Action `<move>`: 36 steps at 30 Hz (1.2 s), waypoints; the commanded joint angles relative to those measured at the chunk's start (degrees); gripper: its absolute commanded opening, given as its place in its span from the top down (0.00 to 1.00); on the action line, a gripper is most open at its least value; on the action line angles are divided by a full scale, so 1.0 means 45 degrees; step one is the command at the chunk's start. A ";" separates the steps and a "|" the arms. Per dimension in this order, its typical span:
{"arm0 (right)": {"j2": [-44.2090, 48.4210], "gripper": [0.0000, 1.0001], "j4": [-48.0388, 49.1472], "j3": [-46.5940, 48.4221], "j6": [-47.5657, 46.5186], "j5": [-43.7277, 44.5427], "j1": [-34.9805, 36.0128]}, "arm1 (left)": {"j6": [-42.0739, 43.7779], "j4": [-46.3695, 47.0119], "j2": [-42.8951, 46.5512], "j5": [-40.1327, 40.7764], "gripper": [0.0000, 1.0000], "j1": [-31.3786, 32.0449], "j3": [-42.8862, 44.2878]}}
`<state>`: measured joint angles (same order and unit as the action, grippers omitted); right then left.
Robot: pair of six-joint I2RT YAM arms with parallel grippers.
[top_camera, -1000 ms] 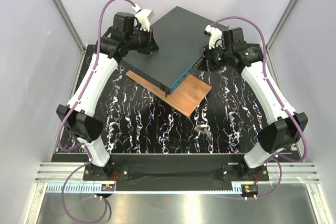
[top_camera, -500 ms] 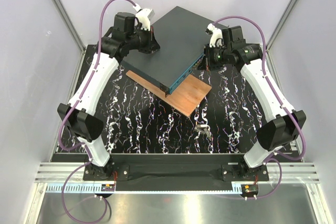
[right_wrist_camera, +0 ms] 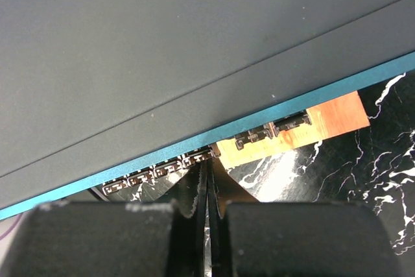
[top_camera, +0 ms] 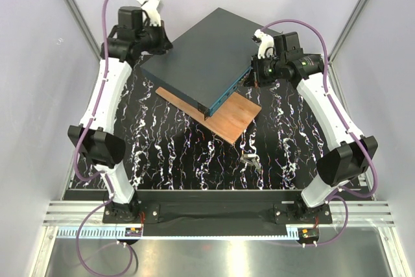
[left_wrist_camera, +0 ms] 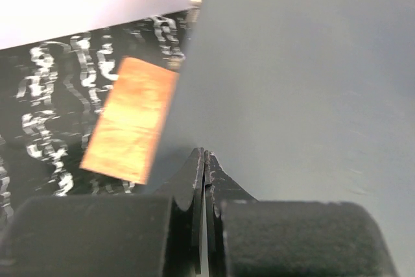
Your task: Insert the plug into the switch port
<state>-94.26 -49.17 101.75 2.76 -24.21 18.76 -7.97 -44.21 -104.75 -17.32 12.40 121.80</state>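
Toward the back of the desk (top_camera: 168, 154) the switch (top_camera: 201, 56) lies flat and turned cornerwise, so its teal front face (top_camera: 228, 93) looks out at the right arm (top_camera: 324, 105). Its near corner rests on a thin wooden board (top_camera: 228, 120). The board likely lifts the row of ports (right_wrist_camera: 155, 172) off the desk and leaves room to work in front of them.

The right jaws sit at that front face, pressed together, with their tips right against the ports near where the board shows under the box. Nothing can be seen pinched between them. A small pale piece (top_camera: 251, 161) lies alone near the front of the desk, well apart from the switch. It is probably the plug, though it is too small to be sure. If so, nothing has been inserted yet, and the closed right jaws look placed to nudge or line up the box rather than to carry anything.

The left arm (top_camera: 107, 95) reaches to the far left corner of the switch. Its jaws are also pressed together, just beside the grey top, but contact cannot be made out. That spot suits bracing the box against a push from the front.
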 commanded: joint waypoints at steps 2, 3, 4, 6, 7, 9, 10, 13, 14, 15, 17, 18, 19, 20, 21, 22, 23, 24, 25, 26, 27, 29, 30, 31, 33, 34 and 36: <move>0.0516 0.99 0.2024 0.0182 -0.1039 -0.0306 0.0362 | 0.0558 0.0175 0.0347 0.0003 0.99 -0.0372 0.0843; 0.0865 0.93 0.1884 0.0026 -0.1257 -0.0150 0.0342 | 0.0714 0.0156 0.0619 -0.0346 0.96 -0.0451 0.0805; 0.1081 0.89 0.1844 -0.0420 -0.1568 -0.0167 0.0168 | 0.1160 0.0330 0.0853 -0.1297 0.94 -0.0548 0.0399; 0.1762 0.68 0.1494 -0.0813 -0.1902 -0.0284 -0.0048 | 0.1457 0.1436 0.1984 -0.2299 0.87 -0.0608 -0.0596; 0.2018 0.62 0.1376 -0.1028 -0.1961 -0.0362 -0.0358 | 0.1439 0.2044 0.2491 -0.2941 0.84 -0.0627 -0.1375; 0.2719 0.55 0.0986 -0.1614 -0.2137 -0.0848 -0.0711 | 0.1458 0.3197 0.3932 -0.3531 0.79 -0.0608 -0.3329; 0.2936 0.47 0.0830 -0.1809 -0.2351 -0.0909 -0.0906 | 0.1593 0.3840 0.4309 -0.3959 0.69 -0.0608 -0.3722; 0.3873 0.40 -0.0107 -0.2571 -0.3402 -0.1456 -0.1766 | 0.2584 0.3150 0.5015 -0.4488 0.56 -0.0569 -0.3923; 0.4069 0.36 -0.0844 -0.3057 -0.3755 -0.1495 -0.2116 | 0.2900 0.2776 0.5171 -0.4607 0.54 -0.0511 -0.3786; 0.4458 0.36 -0.1277 -0.3274 -0.4088 -0.1476 -0.2216 | 0.3232 0.2444 0.5288 -0.4743 0.52 -0.0491 -0.3746; 0.5006 0.36 -0.1883 -0.4401 -0.5044 -0.1554 -0.2528 | 0.4073 0.1992 0.5968 -0.5095 0.48 -0.0355 -0.4173; 0.5550 0.36 -0.2099 -0.4796 -0.5415 -0.1535 -0.2626 | 0.4230 0.2281 0.6263 -0.5193 0.47 -0.0315 -0.5065; 0.5807 0.36 -0.2256 -0.5554 -0.6289 -0.1515 -0.2646 | 0.4463 0.2478 0.6595 -0.5464 0.45 -0.0238 -0.5519; 0.6158 0.37 -0.2567 -0.5890 -0.6665 -0.1419 -0.2627 | 0.4562 0.2673 0.7178 -0.5583 0.42 -0.0179 -0.5910; 0.6238 0.39 -0.2667 -0.6203 -0.6940 -0.1340 -0.2646 | 0.4718 0.2888 0.7435 -0.5623 0.42 -0.0082 -0.6320; 0.6162 0.40 -0.2784 -0.6670 -0.7310 -0.1204 -0.2627 | 0.4971 0.2909 0.7650 -0.5604 0.42 0.0151 -0.6807; 0.6006 0.44 -0.2920 -0.6791 -0.7333 -0.0990 -0.2627 | 0.5148 0.2871 0.7943 -0.5527 0.42 0.0270 -0.7006; 0.5425 0.50 -0.3154 -0.6889 -0.7662 -0.0795 -0.2627 | 0.5323 0.2677 0.8120 -0.5410 0.42 0.0464 -0.7143; 0.5129 0.52 -0.3330 -0.6967 -0.7743 -0.0754 -0.2608 | 0.5886 0.2578 0.8257 -0.5138 0.43 0.0892 -0.7512; 0.4817 0.52 -0.3274 -0.7238 -0.7743 -0.0676 -0.2607 | 0.6201 0.2558 0.8645 -0.4961 0.43 0.1109 -0.7786; 0.4330 0.53 -0.3118 -0.7434 -0.7743 -0.0482 -0.2549 | 0.6494 0.2674 0.8861 -0.4747 0.43 0.1323 -0.8118; 0.4111 0.53 -0.2361 -0.8059 -0.7919 -0.0209 -0.2121 | 0.7334 0.2870 0.9601 -0.4627 0.43 0.1735 -0.9227; 0.4130 0.53 -0.1969 -0.8313 -0.7958 -0.0110 -0.1848 | 0.7665 0.2967 0.9818 -0.4685 0.43 0.1832 -0.9601; 0.4168 0.52 -0.1617 -0.8779 -0.8132 -0.0032 -0.1556 | 0.8230 0.3065 1.0014 -0.4821 0.43 0.2027 -0.9895; 0.4228 0.52 -0.0464 -0.9173 -0.8095 0.0281 -0.0463 | 0.8449 0.3434 1.0503 -0.4901 0.43 0.2126 -1.0677; 0.4189 0.52 -0.0074 -0.9503 -0.8018 0.0398 -0.0111 | 0.8353 0.3495 1.0582 -0.5055 0.43 0.2165 -1.0795; 0.3801 0.52 0.1137 -0.9721 -0.7920 0.0787 0.0808 | 0.8371 0.3282 1.0563 -0.5271 0.43 0.2301 -1.0836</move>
<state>-76.86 -54.22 58.63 -31.62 -23.44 18.00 25.89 -33.36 -58.57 -39.13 21.98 73.17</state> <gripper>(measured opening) 0.479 0.572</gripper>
